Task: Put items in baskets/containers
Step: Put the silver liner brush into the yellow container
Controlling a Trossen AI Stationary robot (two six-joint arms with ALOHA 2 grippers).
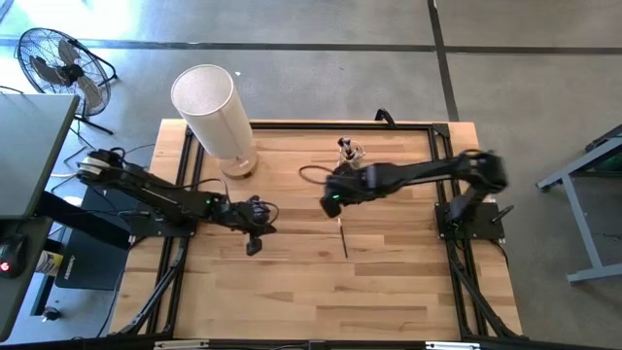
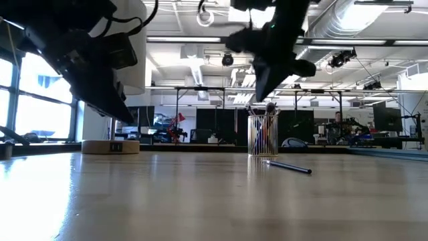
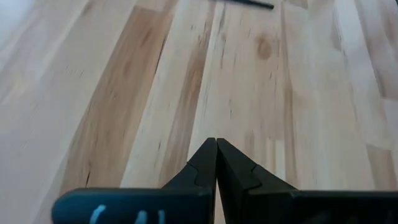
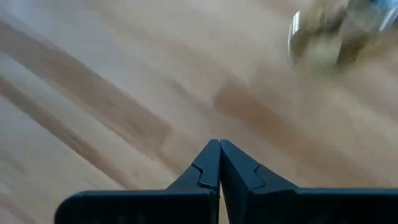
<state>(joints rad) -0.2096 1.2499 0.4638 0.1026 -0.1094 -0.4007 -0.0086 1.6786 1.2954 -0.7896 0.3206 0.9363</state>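
A small clear glass cup [image 1: 349,151] stands near the table's far edge with several dark brushes upright in it; it also shows in the low view [image 2: 263,134] and blurred in the right wrist view [image 4: 323,34]. One dark brush [image 1: 343,236] lies flat on the wood near the table's middle, seen in the low view [image 2: 289,167] and at the top of the left wrist view [image 3: 245,2]. My right gripper [image 4: 219,144] is shut and empty, raised above the table between cup and lying brush. My left gripper [image 3: 216,143] is shut and empty, hovering left of centre.
A tall white cylinder [image 1: 212,105] on a round wooden base stands at the table's far left part. A dark cable [image 1: 311,171] on my right arm loops above the wood near the cup. The near half of the table [image 1: 321,301] is bare wood.
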